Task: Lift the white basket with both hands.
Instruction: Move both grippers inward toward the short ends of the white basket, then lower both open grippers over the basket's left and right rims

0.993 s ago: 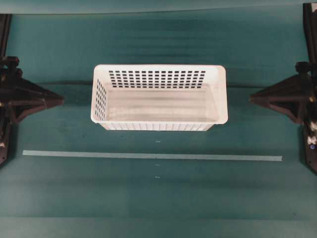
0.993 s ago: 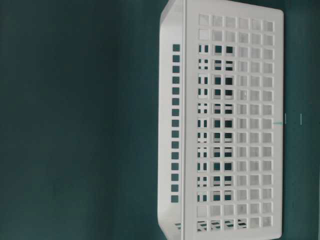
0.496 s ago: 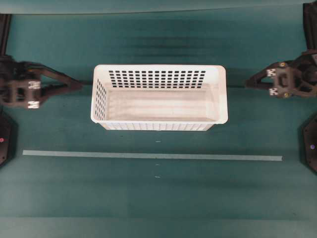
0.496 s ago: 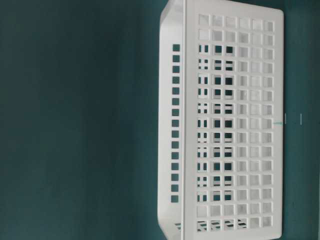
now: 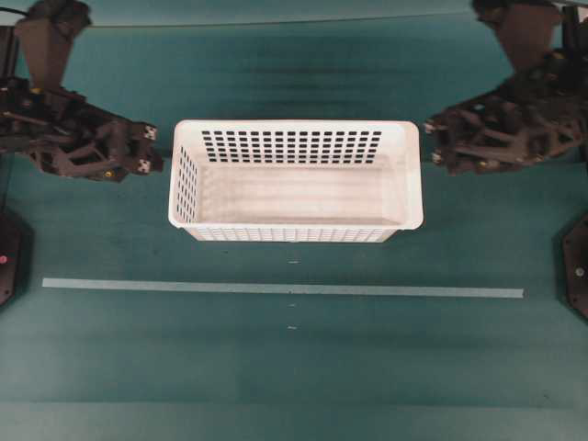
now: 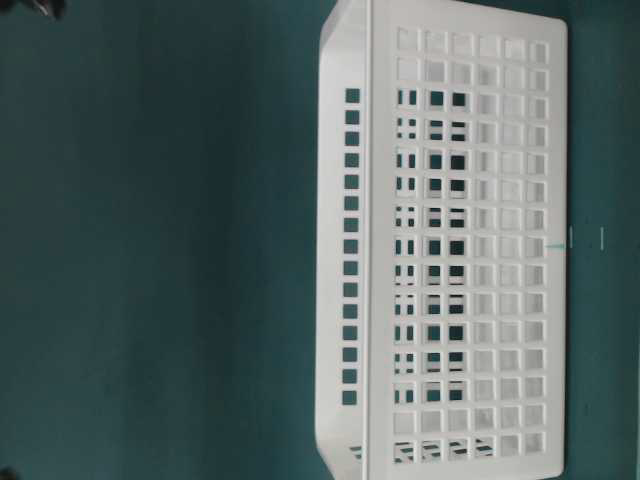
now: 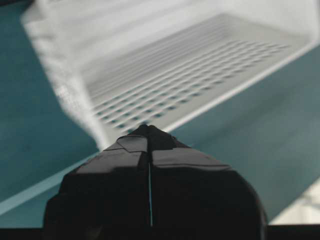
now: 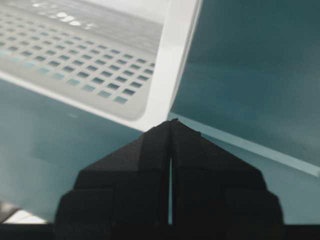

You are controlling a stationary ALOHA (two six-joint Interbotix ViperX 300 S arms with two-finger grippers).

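Overhead view showed the white basket (image 5: 294, 181) mid-table between our left gripper (image 5: 147, 156) and right gripper (image 5: 434, 145), both clenched and empty; we judged they should open, then grip opposite rims evenly.

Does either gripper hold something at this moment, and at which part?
Nothing is held. The left gripper and right gripper are both shut and empty, each beside one end of the white basket.

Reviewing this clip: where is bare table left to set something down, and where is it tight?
Bare: the wide strip below the tape strip, and the band between it and the white basket. Tight: both short ends, where the shut left claw and right claw sit close.
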